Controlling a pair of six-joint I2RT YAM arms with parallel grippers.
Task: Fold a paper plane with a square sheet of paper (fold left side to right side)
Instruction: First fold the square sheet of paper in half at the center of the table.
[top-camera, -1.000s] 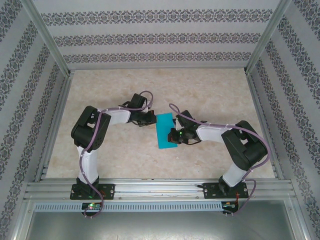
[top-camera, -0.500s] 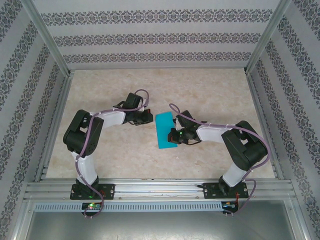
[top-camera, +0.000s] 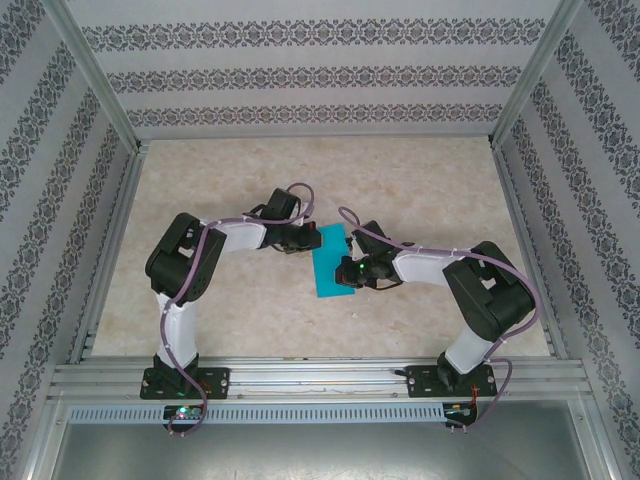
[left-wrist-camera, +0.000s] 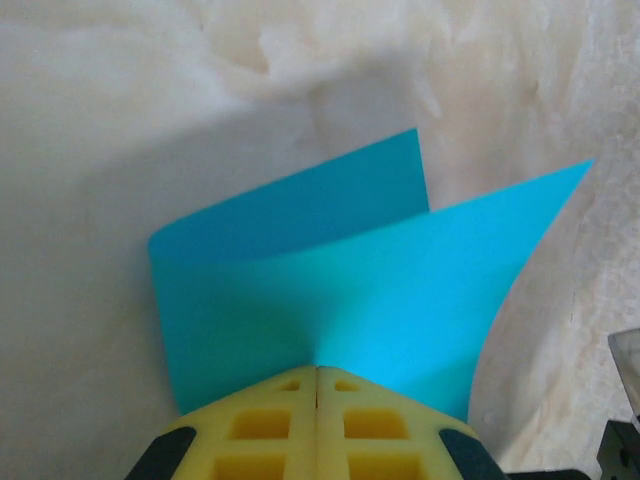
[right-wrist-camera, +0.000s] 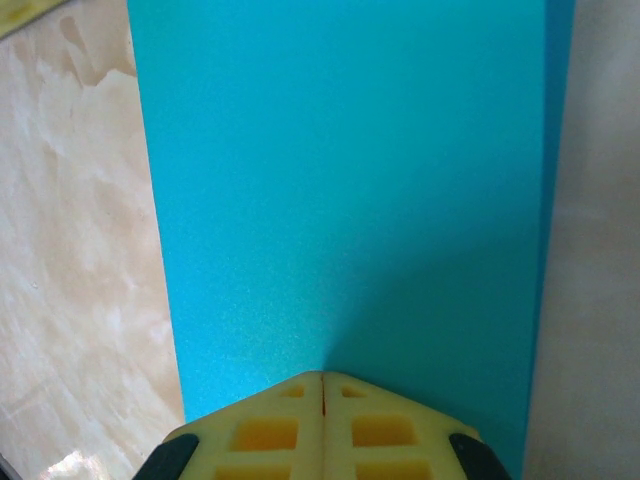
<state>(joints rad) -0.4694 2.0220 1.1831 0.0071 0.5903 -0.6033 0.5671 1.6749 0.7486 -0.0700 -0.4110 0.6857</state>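
The square sheet of paper (top-camera: 331, 263) is teal-blue and lies folded into a tall narrow rectangle at the middle of the table. My left gripper (top-camera: 311, 243) is shut, its tip resting on the paper's upper left edge. In the left wrist view the yellow fingertips (left-wrist-camera: 317, 368) meet on the paper (left-wrist-camera: 380, 290), whose top layer bows up and splays from the lower one. My right gripper (top-camera: 346, 272) is shut too, tip down on the paper's lower right part. In the right wrist view that gripper (right-wrist-camera: 322, 375) presses on the flat paper (right-wrist-camera: 340, 180). Nothing sits between either pair of jaws.
The beige marbled table (top-camera: 420, 190) is boxed in by patterned walls and metal rails (top-camera: 320, 378) along the near edge. Both arms reach inward, their wrists close together over the paper. Bare tabletop lies all around the sheet.
The left arm drew back to the left off the paper half a second ago, then returned to its left edge. The right arm and the paper stayed put.
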